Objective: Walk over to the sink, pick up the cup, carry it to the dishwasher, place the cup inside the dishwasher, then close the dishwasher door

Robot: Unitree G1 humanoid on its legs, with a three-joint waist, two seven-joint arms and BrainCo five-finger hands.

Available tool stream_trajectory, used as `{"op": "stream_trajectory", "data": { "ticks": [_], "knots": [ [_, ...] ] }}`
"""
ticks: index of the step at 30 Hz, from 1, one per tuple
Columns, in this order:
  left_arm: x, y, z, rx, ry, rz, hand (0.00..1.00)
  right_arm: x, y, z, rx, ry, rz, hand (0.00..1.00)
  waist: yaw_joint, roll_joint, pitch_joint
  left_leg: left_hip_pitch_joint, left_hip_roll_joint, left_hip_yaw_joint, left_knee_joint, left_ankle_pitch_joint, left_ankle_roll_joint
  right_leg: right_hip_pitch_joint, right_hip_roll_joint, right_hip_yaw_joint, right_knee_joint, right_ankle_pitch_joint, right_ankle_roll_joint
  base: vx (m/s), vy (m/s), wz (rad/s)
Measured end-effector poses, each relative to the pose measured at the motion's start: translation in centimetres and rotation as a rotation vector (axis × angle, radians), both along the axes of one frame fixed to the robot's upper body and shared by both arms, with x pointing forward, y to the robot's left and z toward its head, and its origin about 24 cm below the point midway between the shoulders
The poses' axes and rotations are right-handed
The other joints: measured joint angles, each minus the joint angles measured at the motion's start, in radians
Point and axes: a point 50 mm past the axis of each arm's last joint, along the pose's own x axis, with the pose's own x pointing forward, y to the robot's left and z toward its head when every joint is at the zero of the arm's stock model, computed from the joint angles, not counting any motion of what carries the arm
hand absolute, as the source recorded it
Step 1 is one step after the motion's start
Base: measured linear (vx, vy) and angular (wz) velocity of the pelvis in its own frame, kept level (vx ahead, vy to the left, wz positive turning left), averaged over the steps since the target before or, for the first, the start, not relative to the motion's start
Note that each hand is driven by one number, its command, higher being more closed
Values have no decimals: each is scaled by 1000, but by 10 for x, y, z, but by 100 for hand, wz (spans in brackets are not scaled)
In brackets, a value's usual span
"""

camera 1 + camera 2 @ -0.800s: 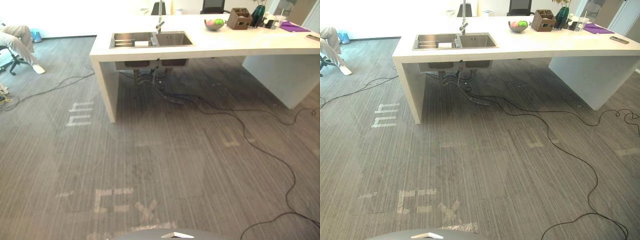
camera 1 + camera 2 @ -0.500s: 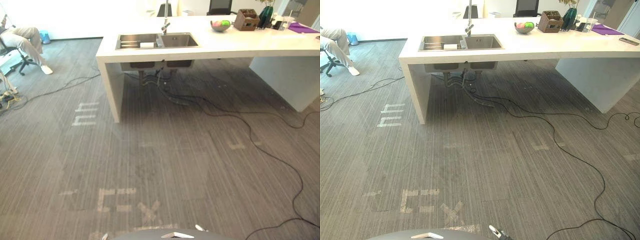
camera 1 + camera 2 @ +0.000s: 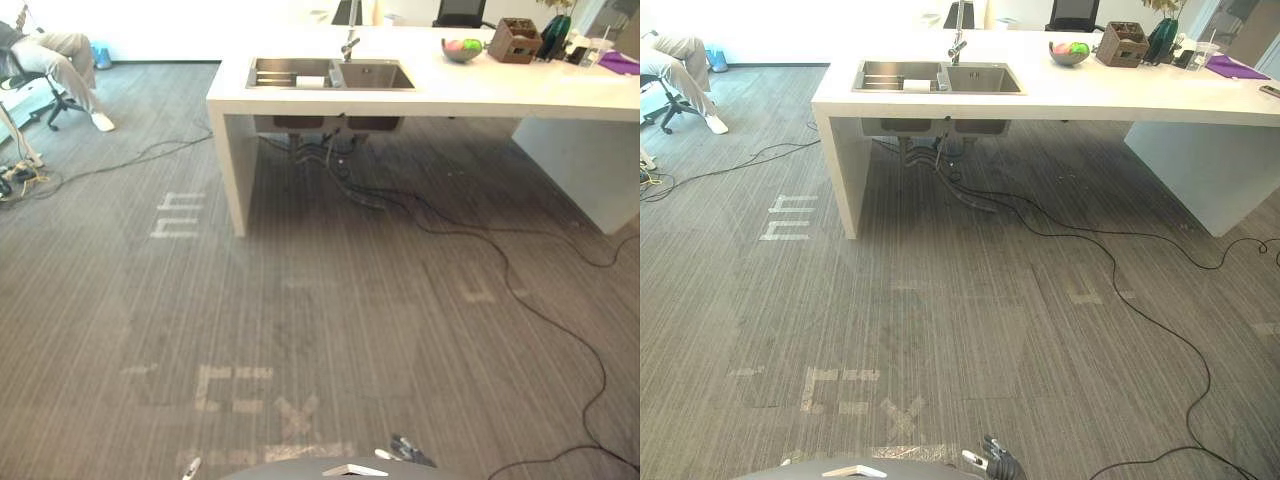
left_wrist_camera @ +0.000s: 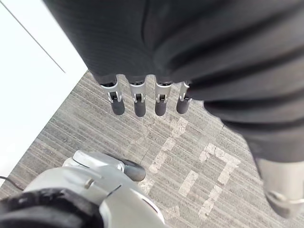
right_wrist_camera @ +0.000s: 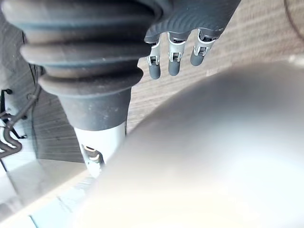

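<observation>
camera swung, sink (image 3: 983,79) now sits further right, well ahead | walk-up step, cup not made out | left hand (image 4: 139,102), right hand (image 5: 174,64) hang straight-fingered, empty

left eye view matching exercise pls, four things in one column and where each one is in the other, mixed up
Things:
1. sink
2. fruit bowl
3. purple cloth
4. seated person

Places:
a. off to the far left, away from the counter
b. at the counter's far right end
c. set into the counter's left end
d. on the counter, between the sink and the brown box

Pairs: 1-c, 2-d, 3-b, 4-a
</observation>
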Motion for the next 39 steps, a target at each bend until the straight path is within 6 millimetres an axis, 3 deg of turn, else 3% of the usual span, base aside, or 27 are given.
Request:
{"op": "stream_trajectory", "data": {
  "ticks": [2,4,6,7,9,12,15,18,19,20,21,23,24,25,26,28,30,32,34,35,36,37,38,39],
  "knots": [
    [-2,1,0,7,-3,7,0,1,2,2,51,-55,-97,0,-4,-5,3,11,-15,-8,0,-19,9,-51,-31,-1,148,-93,17,35,37,14],
    [-3,2,0,17,-13,15,0,-4,2,3,74,-93,-121,0,-7,-18,10,39,-51,-21,0,-47,29,-120,-86,4,382,-180,63,135,72,12],
    [-1,0,0,22,-28,21,0,5,0,8,68,-158,-127,0,-13,-7,33,68,-47,-26,1,-58,45,-224,-108,7,616,-159,51,158,70,0],
    [-1,1,0,28,-35,25,0,9,0,9,76,-187,-133,0,-23,3,48,88,-35,-27,7,-69,51,-259,-112,6,685,-187,33,169,42,4],
    [0,2,1,34,-43,17,0,10,3,10,97,-198,-153,0,-24,-2,49,94,-15,-27,39,-96,54,-285,-97,-5,675,-223,32,193,7,9],
    [6,3,1,49,-69,-7,0,9,8,11,124,-226,-203,0,-26,9,56,105,41,-30,107,-161,25,-338,-70,-30,549,-224,23,376,-36,7],
    [17,-1,1,49,-96,-8,0,13,7,16,141,-274,-216,0,-25,34,92,145,123,-44,152,-232,-10,-411,-19,-1,434,-125,19,410,-115,12],
    [29,4,5,71,-158,0,0,4,14,16,171,-264,-229,0,-24,7,106,197,139,-78,244,-337,-47,-418,-25,58,420,-43,-2,457,-245,44],
    [33,7,8,88,-190,13,0,-1,19,16,189,-257,-263,0,-24,-16,100,222,129,-87,280,-380,-58,-408,-37,62,450,-18,-15,416,-271,48],
    [33,3,7,84,-197,30,0,-1,20,15,194,-257,-277,0,-28,-3,103,234,138,-96,301,-399,-68,-416,-30,62,509,-23,-7,501,-343,31],
    [35,-7,6,72,-220,59,0,-1,14,16,186,-263,-299,0,-25,27,89,227,169,-104,370,-402,-66,-424,-7,47,578,-97,-23,504,-356,-2],
    [32,-15,6,78,-225,108,0,1,4,19,181,-269,-276,0,-29,66,66,167,220,-109,539,-378,-66,-412,37,32,615,-168,-58,515,-340,-22],
    [32,-19,5,84,-230,147,0,0,-1,20,172,-267,-290,0,-35,83,63,114,244,-118,683,-306,-77,-384,67,29,613,-202,-76,635,-355,-23],
    [32,-21,5,94,-234,174,0,-3,-4,19,168,-257,-300,0,-37,86,62,42,265,-145,845,-174,-115,-333,95,30,575,-217,-95,643,-333,-20],
    [32,-23,5,99,-235,179,0,-4,-5,19,163,-254,-296,0,-37,93,58,-1,277,-151,935,-127,-135,-301,110,32,544,-220,-103,638,-308,-19],
    [37,-17,8,153,-278,187,0,-4,-1,16,166,-238,-273,0,-31,83,66,-149,321,-95,1253,-155,-123,-119,154,42,383,-206,-129,545,-230,-10],
    [42,-14,11,180,-302,177,0,-4,4,15,178,-234,-260,0,-12,66,68,-247,301,-76,1324,-194,-117,-18,159,49,292,-198,-136,444,-140,-8],
    [54,-12,15,201,-337,180,0,5,5,15,187,-250,-253,0,20,60,71,-386,238,-50,1229,-268,-95,67,157,83,211,-194,-137,447,-68,-39],
    [64,-9,19,251,-368,155,0,25,6,20,201,-308,-222,0,51,48,93,-444,184,24,928,-311,-57,124,128,148,181,-194,-135,494,81,-92],
    [73,-8,24,298,-395,115,0,34,8,23,207,-350,-204,0,66,35,103,-453,157,55,700,-250,-55,148,100,183,178,-208,-121,530,144,-110],
    [76,-7,26,323,-408,94,0,38,9,25,204,-369,-195,0,73,32,106,-456,150,61,594,-207,-59,162,89,196,174,-223,-112,453,172,-105],
    [82,-9,30,363,-435,38,0,42,12,29,201,-393,-160,0,81,36,112,-459,151,62,432,-133,-77,204,81,211,152,-275,-102,457,198,-69],
    [92,-12,36,421,-477,-62,0,43,17,28,203,-380,-123,0,75,43,121,-454,150,67,460,-26,-56,248,74,229,147,-318,-104,464,214,-45],
    [102,-14,43,478,-521,-140,0,42,24,26,213,-366,-99,0,73,31,119,-457,139,75,482,-25,-55,254,55,235,151,-335,-108,482,230,-6]
  ]
}}
